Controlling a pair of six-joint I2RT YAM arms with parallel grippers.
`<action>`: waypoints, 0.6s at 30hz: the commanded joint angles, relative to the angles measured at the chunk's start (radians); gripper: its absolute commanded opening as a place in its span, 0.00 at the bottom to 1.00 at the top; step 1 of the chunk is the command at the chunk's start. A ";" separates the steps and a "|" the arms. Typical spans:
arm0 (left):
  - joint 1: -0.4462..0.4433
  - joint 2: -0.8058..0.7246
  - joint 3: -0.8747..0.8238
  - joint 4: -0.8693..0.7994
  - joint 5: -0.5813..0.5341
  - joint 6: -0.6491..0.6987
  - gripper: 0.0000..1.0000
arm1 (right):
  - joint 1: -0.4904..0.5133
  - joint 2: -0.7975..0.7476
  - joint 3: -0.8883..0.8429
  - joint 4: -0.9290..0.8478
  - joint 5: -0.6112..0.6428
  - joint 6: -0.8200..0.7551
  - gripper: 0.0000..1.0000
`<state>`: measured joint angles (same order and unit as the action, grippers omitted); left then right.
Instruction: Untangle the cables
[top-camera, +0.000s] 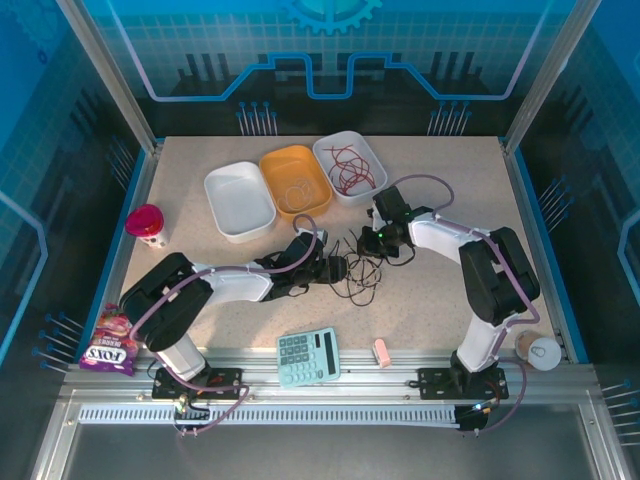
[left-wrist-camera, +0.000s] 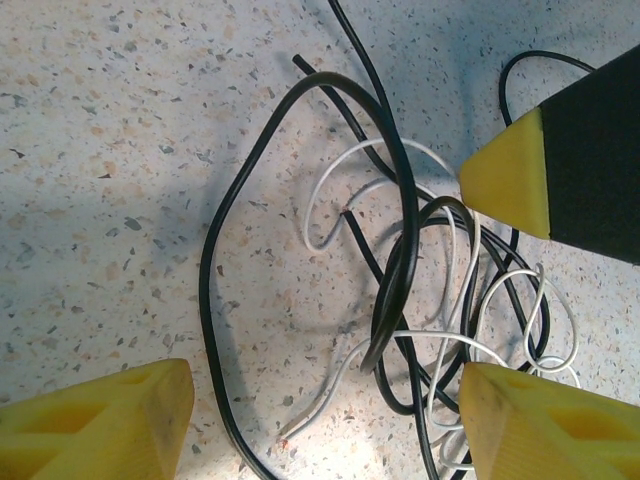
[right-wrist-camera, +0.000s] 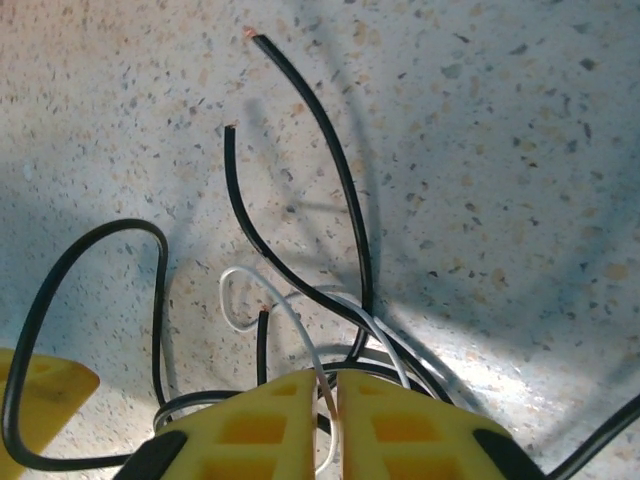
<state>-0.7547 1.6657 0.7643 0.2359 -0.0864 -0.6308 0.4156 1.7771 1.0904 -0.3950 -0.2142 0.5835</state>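
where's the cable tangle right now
In the top view the cables lie tangled mid-table, between the calculator at the near edge and the orange tray farther back, slightly right of both.

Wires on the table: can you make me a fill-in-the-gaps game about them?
The tub holding the red wires is ___.
The right hand is ___ on the black and white wires.
The left hand is ___.
Missing words: white; shut; open.
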 joint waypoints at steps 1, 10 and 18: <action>0.002 0.009 0.025 -0.019 -0.012 -0.015 0.72 | -0.013 0.014 0.008 0.004 -0.010 -0.013 0.05; 0.002 0.006 0.024 -0.020 -0.013 -0.017 0.72 | -0.012 0.022 0.033 -0.034 0.021 -0.032 0.14; 0.001 0.009 0.025 -0.020 -0.010 -0.017 0.72 | -0.003 0.078 0.074 -0.044 0.004 -0.040 0.21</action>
<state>-0.7547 1.6684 0.7643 0.2352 -0.0864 -0.6308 0.4156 1.8309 1.1286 -0.4107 -0.1993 0.5575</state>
